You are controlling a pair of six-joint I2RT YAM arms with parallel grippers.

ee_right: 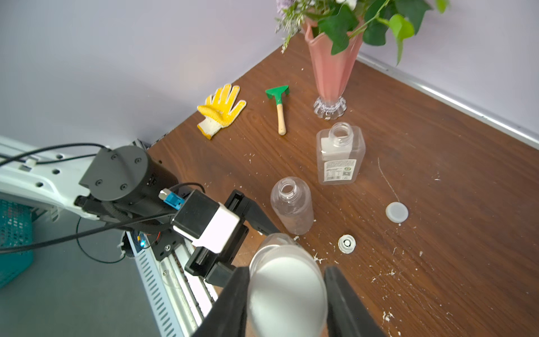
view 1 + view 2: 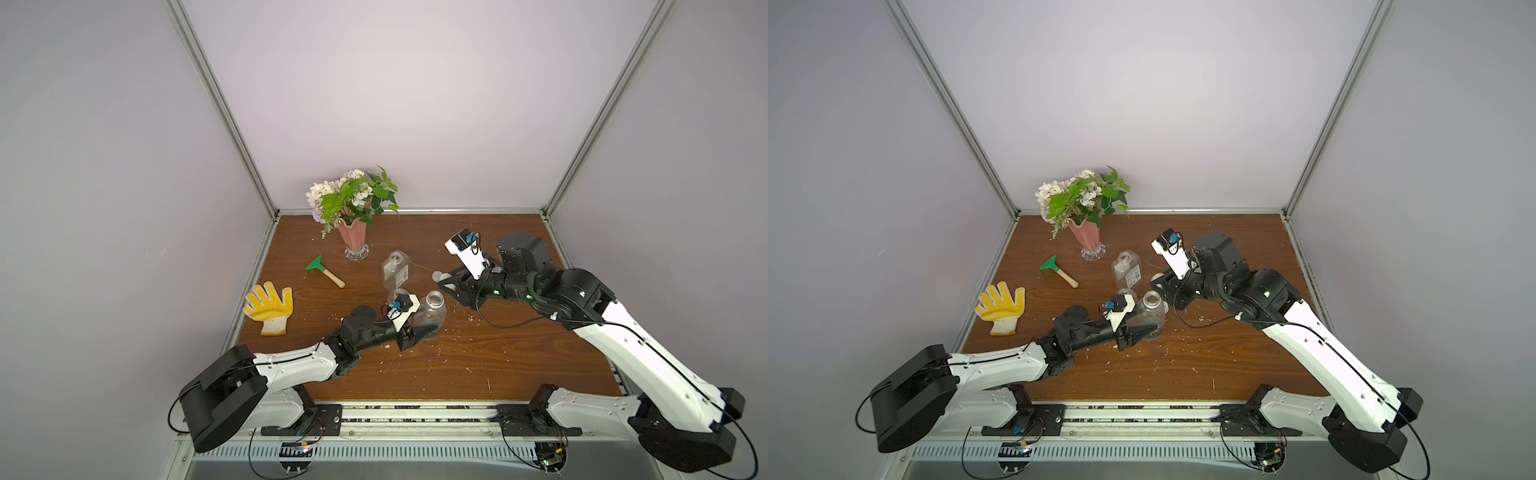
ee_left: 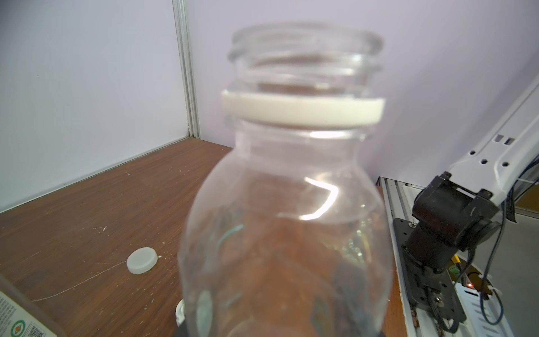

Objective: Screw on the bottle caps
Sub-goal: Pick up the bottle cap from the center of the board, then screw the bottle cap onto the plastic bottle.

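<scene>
My left gripper [image 2: 428,330] is shut on the lower body of the rounded clear bottle [image 2: 433,316] [image 3: 285,218], which stands upright with its mouth uncovered and a white ring [image 3: 302,112] on its neck. My right gripper [image 1: 286,272] is shut on a round white cap [image 1: 287,291] [image 2: 438,276], held off the table beyond that bottle's mouth and apart from it. The square labelled bottle [image 1: 339,157] and the slim bottle [image 1: 291,208] stand uncapped. A flat white cap [image 1: 396,212] and a ribbed cap [image 1: 347,243] lie on the table.
A pink vase of flowers [image 2: 353,239] stands at the back left. A green toy rake [image 2: 322,268] and a yellow glove [image 2: 270,307] lie left of the bottles. White crumbs speckle the wooden table [image 2: 457,365]. Grey walls close three sides.
</scene>
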